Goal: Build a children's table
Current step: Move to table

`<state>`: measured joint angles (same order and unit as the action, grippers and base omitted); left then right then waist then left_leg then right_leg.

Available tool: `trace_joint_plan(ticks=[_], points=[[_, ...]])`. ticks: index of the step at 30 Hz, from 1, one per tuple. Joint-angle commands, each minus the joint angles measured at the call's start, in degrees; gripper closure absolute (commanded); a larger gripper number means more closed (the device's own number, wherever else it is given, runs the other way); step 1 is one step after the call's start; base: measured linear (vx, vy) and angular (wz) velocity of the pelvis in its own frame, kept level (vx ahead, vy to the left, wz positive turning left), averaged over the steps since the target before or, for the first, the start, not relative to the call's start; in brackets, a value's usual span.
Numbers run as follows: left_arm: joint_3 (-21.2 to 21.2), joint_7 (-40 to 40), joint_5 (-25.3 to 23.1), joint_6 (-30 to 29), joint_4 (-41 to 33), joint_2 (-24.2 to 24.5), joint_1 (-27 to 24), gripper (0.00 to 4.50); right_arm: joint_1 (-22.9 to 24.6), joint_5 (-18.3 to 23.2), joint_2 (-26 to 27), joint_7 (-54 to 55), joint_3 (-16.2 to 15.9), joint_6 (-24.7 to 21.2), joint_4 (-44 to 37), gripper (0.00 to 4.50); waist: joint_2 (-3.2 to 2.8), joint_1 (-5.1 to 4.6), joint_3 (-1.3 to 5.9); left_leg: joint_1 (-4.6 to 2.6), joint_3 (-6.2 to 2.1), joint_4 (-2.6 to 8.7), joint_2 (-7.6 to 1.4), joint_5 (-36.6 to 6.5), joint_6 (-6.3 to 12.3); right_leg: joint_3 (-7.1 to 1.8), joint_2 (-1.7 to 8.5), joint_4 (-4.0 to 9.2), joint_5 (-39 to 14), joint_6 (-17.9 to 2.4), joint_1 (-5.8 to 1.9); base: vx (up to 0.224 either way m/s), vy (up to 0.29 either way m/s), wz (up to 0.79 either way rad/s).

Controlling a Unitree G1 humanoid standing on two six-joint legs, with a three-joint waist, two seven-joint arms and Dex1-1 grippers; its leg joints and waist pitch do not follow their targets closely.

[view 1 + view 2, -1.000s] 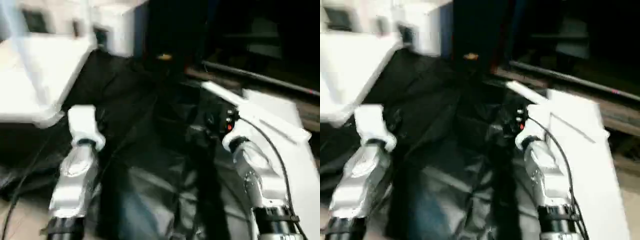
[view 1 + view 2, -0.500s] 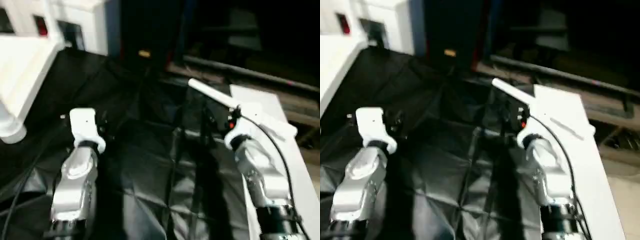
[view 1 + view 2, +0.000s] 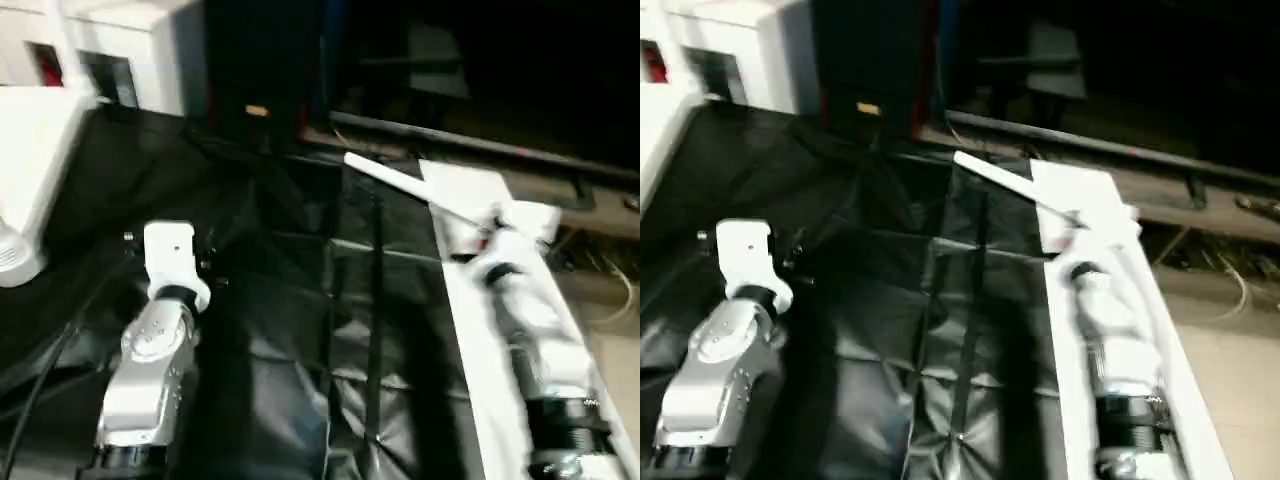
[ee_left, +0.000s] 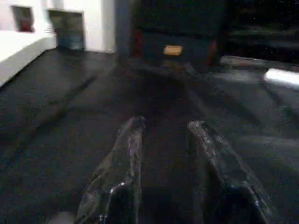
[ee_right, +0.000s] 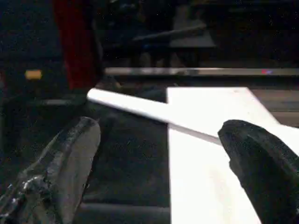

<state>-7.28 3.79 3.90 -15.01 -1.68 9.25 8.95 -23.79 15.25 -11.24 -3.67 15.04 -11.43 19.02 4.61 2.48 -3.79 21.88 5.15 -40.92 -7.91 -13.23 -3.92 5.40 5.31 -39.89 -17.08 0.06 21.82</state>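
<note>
A crumpled black sheet [image 3: 300, 330] covers the surface across most of the head views. Along the right side lies a flat white board [image 3: 1085, 205], and at the far left edge sits the white table top [image 3: 25, 150], with what looks like a round corner socket at its lower corner, though the blur makes that uncertain. One long white leg [image 5: 135, 108] lies slantwise in the upper middle, its near end on the board and its far end over the black sheet. The right end effector [image 5: 161, 154] points at this leg with its fingers spread wide and empty; the left end effector [image 4: 163, 144] hovers over bare sheet at lower left, fingers partly apart and gripping nothing. Judging by this, assembly is under way: a leg already stands upright at the far corner of the table top, and the next pickup is not yet made.
</note>
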Motion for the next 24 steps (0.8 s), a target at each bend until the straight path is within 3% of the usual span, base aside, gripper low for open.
trace_joint_plan(ticks=[1,2,3,4,5,6,7,8,9,10,12,13,14,16,17,18,19,20,21,22,23,24], points=[[0.2,1.3,0.6,-1.2,-1.3,0.9,1.0,2.83,-0.9,0.9,-0.9,1.2,2.6,0.9,2.0,0.0,-1.81,-0.84,2.97,-3.43,-1.36,5.48,-4.05,-14.8,-6.21,-1.88,4.19,9.48,-28.5,-6.5,-1.05,-0.065,0.059,0.04],[0.2,1.4,0.6,-1.3,-1.6,1.2,1.0,2.83,-0.9,1.1,-0.7,1.3,2.7,0.9,1.8,0.0,-2.94,-2.48,3.23,-2.38,-4.01,10.57,-6.99,-25.2,-7.97,-1.73,0.59,4.79,-5.0,-6.1,-1.11,-0.065,0.059,0.04],[-0.1,1.5,1.2,-2.1,-2.1,1.2,1.0,2.83,-0.7,1.2,-0.4,1.3,2.7,1.0,1.4,0.0,-3.04,-2.64,3.3,-2.08,-4.05,11.16,-6.97,-25.8,-7.97,-1.43,0.83,4.38,2.1,-6.6,-1.71,-0.097,0.068,0.07],[-0.1,1.4,1.2,-2.2,-2.2,1.2,1.0,2.83,-0.6,1.1,-0.3,1.3,2.6,0.9,1.2,0.0,-2.71,-2.77,2.75,-1.78,-2.88,11.59,-6.32,-27.8,-6.42,-1.55,1.61,5.56,3.9,-7.2,-1.72,-0.068,0.047,-0.01],[-0.2,1.1,1.2,-2.6,-2.3,1.1,1.0,2.83,-0.3,1.1,-0.1,1.4,2.5,0.8,0.9,0.0,-2.24,-3.01,2.56,-1.62,-2.32,11.62,-5.92,-29.3,-5.74,-1.81,2.16,6.53,0.5,-7.1,-1.84,-0.068,0.047,-0.01],[-0.1,0.4,0.7,-2.9,-2.3,0.8,1.0,2.83,1.0,0.5,0.8,1.4,1.6,0.3,-0.4,0.0,-1.49,-3.08,2.1,-1.78,-0.78,10.45,-4.73,-33.3,-5.2,-2.57,3.82,9.52,-17.5,-6.1,-1.0,0.0,0.0,0.0],[0.1,0.2,0.4,-2.7,-2.2,0.6,0.9,2.83,1.6,0.1,1.1,1.4,1.1,0.0,-0.8,0.0,-1.25,-3.02,2.11,-1.82,-0.45,10.09,-4.41,-32.9,-4.83,-2.58,4.21,10.41,-23.0,-5.2,-0.87,0.0,0.0,0.0],[0.2,0.1,0.5,-2.2,-2.1,0.3,0.8,2.83,1.9,-0.1,1.4,1.5,0.8,-0.1,-1.0,0.0,-0.82,-2.72,2.19,-1.92,0.08,9.7,-4.07,-30.2,-3.63,-2.42,4.92,11.83,-31.5,-2.8,-0.83,0.0,0.0,0.0],[0.6,0.0,0.3,-1.6,-2.1,-0.5,0.7,2.83,2.5,-0.7,1.9,1.4,0.0,0.1,-0.9,0.0,-0.77,-2.63,2.52,-1.62,0.33,9.75,-4.07,-25.7,-2.58,-2.3,5.41,12.56,-34.0,-1.6,-1.4,0.0,0.0,0.0],[0.7,0.0,0.2,-1.6,-2.1,-0.6,0.7,2.83,2.5,-0.8,1.9,1.4,-0.2,0.2,-0.8,0.0,-0.73,-2.51,2.75,-1.33,0.41,9.94,-4.15,-23.4,-2.21,-2.35,5.45,12.64,-33.2,-1.4,-1.7,0.0,0.0,0.0],[1.5,-0.1,-0.7,-1.1,-1.6,-0.8,0.6,2.83,2.9,-1.5,2.0,0.9,-1.3,0.1,-1.5,0.0,-1.02,-2.27,3.21,-0.71,0.53,10.64,-4.6,-18.0,-1.29,-2.42,4.99,11.99,-25.9,-2.1,-2.15,0.0,0.0,0.0],[1.8,-0.6,-0.9,-1.2,-1.2,-0.9,0.7,2.83,3.2,-2.2,1.9,0.1,-2.7,0.2,-1.9,0.0,-0.93,-2.33,3.31,-0.31,0.65,10.97,-4.85,-15.4,-0.75,-2.61,4.53,11.41,-20.2,-3.2,-2.01,0.0,0.0,0.0],[1.7,-0.9,-0.7,-1.6,-1.0,-1.1,0.8,2.83,3.3,-2.6,1.8,-0.3,-3.3,0.2,-2.2,0.0,-1.15,-2.37,3.12,-0.19,0.95,11.14,-4.91,-15.3,-0.58,-2.63,4.26,11.1,-18.0,-4.3,-1.84,0.0,0.0,0.0],[1.8,-1.2,-0.8,-2.7,-0.9,-1.2,1.0,2.83,3.6,-1.5,2.1,-1.6,-3.9,-1.1,-2.9,0.0,-1.5,-2.8,2.86,-1.03,0.66,11.28,-5.51,-20.2,-2.07,-1.92,3.13,11.23,-20.0,-4.3,-1.04,0.0,0.0,0.0],[2.0,-1.4,-1.2,-2.5,-0.9,-1.2,1.1,2.83,4.0,-2.5,2.0,-2.1,-5.4,-1.4,-3.7,0.0,-2.92,-2.34,3.03,1.89,-3.03,13.23,-4.71,-24.8,-1.71,1.29,2.61,9.31,-16.6,-4.9,-3.48,0.0,0.0,0.0],[2.1,-1.5,-1.4,-2.5,-0.9,-1.3,1.1,2.83,4.2,-3.0,2.0,-2.2,-5.9,-1.4,-4.0,0.0,-3.15,-3.83,3.29,1.8,-6.95,14.39,-6.36,-26.5,-0.17,1.83,1.7,7.03,-9.3,-6.3,-3.42,-0.006,-0.054,0.28],[2.3,-1.7,-1.7,-2.3,-1.0,-1.4,1.2,2.83,4.4,-3.8,2.1,-2.2,-6.7,-1.4,-4.5,0.0,-4.17,-3.73,3.64,0.24,-8.55,14.78,-6.97,-26.5,0.95,2.02,0.66,5.67,-6.6,-8.1,-2.83,0.054,-0.093,0.54],[2.4,-1.7,-1.9,-2.4,-1.0,-1.4,1.1,2.83,4.6,-3.9,2.3,-2.2,-6.9,-1.5,-4.7,0.0,-4.27,-4.71,2.91,-0.61,-11.82,16.42,-8.43,-29.5,3.5,1.63,-0.43,2.44,-6.5,-11.1,-1.75,0.054,-0.093,0.54],[2.4,-1.7,-2.0,-2.6,-1.0,-1.5,1.1,2.83,4.7,-3.9,2.5,-2.2,-7.0,-1.5,-4.8,0.0,-4.24,-4.8,2.66,-0.57,-13.07,16.93,-8.17,-30.4,4.27,0.94,-0.92,1.24,-7.3,-12.1,-1.47,0.06,-0.153,0.62],[2.4,-1.9,-2.2,-3.0,-1.1,-1.5,1.0,2.83,4.8,-4.0,2.6,-2.1,-7.1,-1.5,-5.0,0.0,-3.73,-3.98,2.69,-0.65,-13.62,16.7,-6.5,-30.7,5.91,-0.85,-0.99,0.79,-7.9,-14.7,-0.68,0.042,-0.243,0.65],[2.5,-1.9,-2.3,-2.9,-1.1,-1.5,0.9,2.83,4.8,-4.1,2.6,-1.9,-7.2,-1.7,-4.9,0.0,-2.67,-3.51,2.79,1.19,-12.97,15.45,-2.87,-28.0,6.55,-2.1,0.09,3.72,-10.1,-20.1,-1.73,0.042,-0.243,0.65],[2.1,-2.2,-2.1,-3.0,-1.2,-1.8,0.7,2.83,4.8,-4.9,2.4,-1.5,-7.5,-1.8,-4.5,0.0,-1.31,-2.23,3.2,2.54,-9.3,9.44,1.51,-23.4,4.05,-2.16,2.83,9.25,-17.8,-27.4,-2.05,0.043,-0.293,0.73]])
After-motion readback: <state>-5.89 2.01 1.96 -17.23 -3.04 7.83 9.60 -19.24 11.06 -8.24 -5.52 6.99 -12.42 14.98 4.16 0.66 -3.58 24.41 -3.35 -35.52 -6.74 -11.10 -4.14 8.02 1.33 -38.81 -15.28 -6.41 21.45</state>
